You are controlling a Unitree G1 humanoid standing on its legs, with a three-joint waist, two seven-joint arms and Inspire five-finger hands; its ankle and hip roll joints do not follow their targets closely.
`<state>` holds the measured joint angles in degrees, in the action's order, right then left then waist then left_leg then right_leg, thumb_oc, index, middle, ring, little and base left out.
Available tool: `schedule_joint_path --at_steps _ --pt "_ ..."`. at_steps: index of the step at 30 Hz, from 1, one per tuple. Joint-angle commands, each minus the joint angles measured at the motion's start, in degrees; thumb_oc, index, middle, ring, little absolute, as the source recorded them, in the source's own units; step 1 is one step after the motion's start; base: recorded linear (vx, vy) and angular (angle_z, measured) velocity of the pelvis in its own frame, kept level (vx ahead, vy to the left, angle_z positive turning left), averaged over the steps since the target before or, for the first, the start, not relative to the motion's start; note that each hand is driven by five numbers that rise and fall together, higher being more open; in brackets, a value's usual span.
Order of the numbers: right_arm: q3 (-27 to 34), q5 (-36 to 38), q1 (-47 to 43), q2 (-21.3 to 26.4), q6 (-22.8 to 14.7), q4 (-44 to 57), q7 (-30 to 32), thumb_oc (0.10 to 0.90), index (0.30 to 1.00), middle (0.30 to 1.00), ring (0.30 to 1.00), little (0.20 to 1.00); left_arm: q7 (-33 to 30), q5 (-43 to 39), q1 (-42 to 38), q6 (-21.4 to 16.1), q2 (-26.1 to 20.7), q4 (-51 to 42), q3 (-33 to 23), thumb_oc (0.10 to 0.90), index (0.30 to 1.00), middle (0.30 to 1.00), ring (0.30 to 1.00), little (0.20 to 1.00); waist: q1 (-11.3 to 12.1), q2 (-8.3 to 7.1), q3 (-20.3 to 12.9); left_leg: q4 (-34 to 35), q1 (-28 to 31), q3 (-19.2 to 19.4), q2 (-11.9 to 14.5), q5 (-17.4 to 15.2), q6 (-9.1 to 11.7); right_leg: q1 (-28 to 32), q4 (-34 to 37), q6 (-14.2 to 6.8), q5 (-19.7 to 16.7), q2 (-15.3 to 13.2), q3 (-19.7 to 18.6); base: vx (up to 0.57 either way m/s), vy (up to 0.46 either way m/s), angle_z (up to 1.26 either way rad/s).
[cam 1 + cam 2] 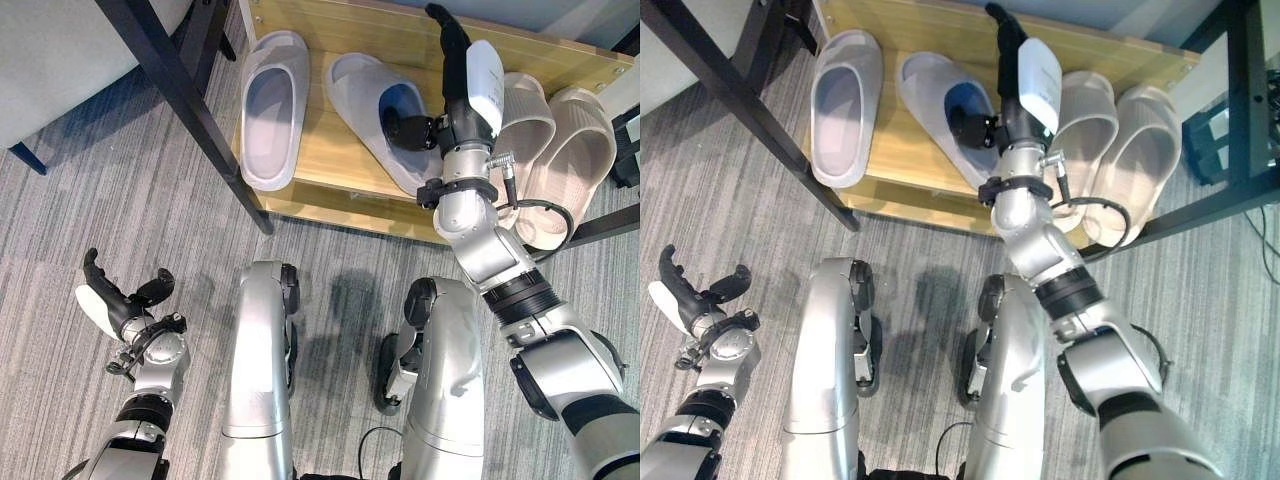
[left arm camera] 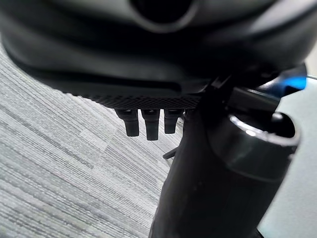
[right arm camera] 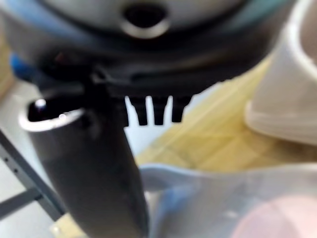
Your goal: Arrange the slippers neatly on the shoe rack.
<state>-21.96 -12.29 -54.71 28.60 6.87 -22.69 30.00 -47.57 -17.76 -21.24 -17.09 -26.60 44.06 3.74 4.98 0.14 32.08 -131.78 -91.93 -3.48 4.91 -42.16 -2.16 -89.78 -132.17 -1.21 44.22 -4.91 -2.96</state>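
On the wooden shoe rack [image 1: 330, 160] lie two pale grey slippers and two beige ones. The left grey slipper [image 1: 272, 105] lies straight. The second grey slipper [image 1: 365, 100] lies slanted, its heel end towards the rack's front edge. My right hand [image 1: 482, 85] hovers over this slipper with its fingers straight, pointing to the rack's back, and its thumb [image 1: 405, 130] dips into the slipper's opening [image 3: 223, 198]. The beige pair [image 1: 525, 125] [image 1: 580, 160] lies just right of the hand. My left hand [image 1: 120, 300] hangs open over the carpet at the lower left, holding nothing.
A black metal frame leg [image 1: 185, 100] slants across the carpet left of the rack, and another bar [image 1: 1240, 100] stands at the right. A pale grey seat [image 1: 60, 60] fills the upper left corner. Grey carpet [image 1: 340, 260] lies before the rack.
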Motion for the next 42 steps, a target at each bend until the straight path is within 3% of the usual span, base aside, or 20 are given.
schedule_joint_path --at_steps 1,13,24,31,34,38,42 --pt "5.5 -3.4 -2.9 2.4 -4.7 11.5 2.5 0.800 0.900 0.900 0.900 0.900 -0.6 4.1 0.9 -2.1 -2.4 -3.2 -0.7 0.800 0.900 0.900 0.900 0.900 2.9 -0.96 -2.3 -3.1 2.0 -4.5 -4.4 -2.9 -0.4 0.2 -1.4 5.4 -4.2 0.9 -2.5 0.00 0.000 0.00" --pt "8.2 -12.1 0.9 3.9 -6.6 20.2 4.8 0.800 0.900 0.900 0.900 0.900 -0.3 8.1 3.3 -2.2 -2.5 -6.6 -0.8 0.800 0.900 0.900 0.900 0.900 2.7 -0.84 -2.3 -3.1 2.0 -4.0 -4.4 -2.7 -0.3 -0.1 -1.7 5.3 -4.0 0.9 -2.2 0.00 0.000 0.00" --pt "11.3 -18.2 13.7 -0.5 -10.1 37.3 4.4 0.800 0.900 0.900 0.900 0.900 -1.3 10.9 7.0 -2.3 -1.8 -8.6 -0.6 0.800 0.900 0.900 0.900 0.900 1.8 -1.15 -2.3 -3.0 2.0 -3.4 -4.2 -2.5 -0.4 -0.2 -1.5 5.5 -4.0 0.9 -2.1 0.00 0.000 0.00" --pt "9.7 -15.1 25.7 -4.4 -11.9 43.1 4.3 0.800 0.900 0.900 0.900 0.900 -2.8 11.5 9.5 -2.0 -0.7 -9.4 -0.1 0.800 0.900 0.900 0.900 0.900 0.8 -0.97 -2.3 -2.8 2.0 -3.0 -4.0 -2.4 -0.6 -0.2 -1.4 5.6 -3.8 0.9 -2.3 0.00 0.000 0.00" --pt "9.3 -14.4 27.5 -4.4 -12.0 43.2 4.1 0.800 0.900 0.900 0.900 0.900 -3.1 11.5 9.9 -2.1 -0.5 -9.1 0.0 0.800 0.900 0.900 0.900 0.900 0.6 -0.98 -2.3 -2.8 2.0 -2.9 -4.0 -2.3 -0.6 -0.2 -1.3 5.6 -3.8 1.0 -2.4 0.00 0.000 0.00" --pt "6.1 -6.5 28.9 -5.1 -14.3 40.9 3.1 0.800 0.900 0.900 0.900 0.900 -3.4 10.8 9.7 -2.0 -0.4 -8.6 0.3 0.800 0.900 0.900 0.900 0.900 0.4 -0.66 -2.3 -2.8 2.0 -2.9 -4.0 -2.0 -0.5 -0.2 -1.5 5.7 -3.7 1.0 -2.5 0.00 0.000 0.00" --pt "5.0 -4.2 28.3 -4.4 -15.2 39.6 2.4 0.800 0.900 0.900 0.900 0.900 -3.3 10.3 9.2 -2.3 -0.5 -8.1 0.2 0.800 0.900 0.900 0.900 0.900 0.4 -0.61 -2.3 -2.7 2.0 -2.9 -4.0 -1.7 -0.4 -0.2 -1.6 5.7 -3.6 0.9 -2.5 0.00 0.000 0.00"
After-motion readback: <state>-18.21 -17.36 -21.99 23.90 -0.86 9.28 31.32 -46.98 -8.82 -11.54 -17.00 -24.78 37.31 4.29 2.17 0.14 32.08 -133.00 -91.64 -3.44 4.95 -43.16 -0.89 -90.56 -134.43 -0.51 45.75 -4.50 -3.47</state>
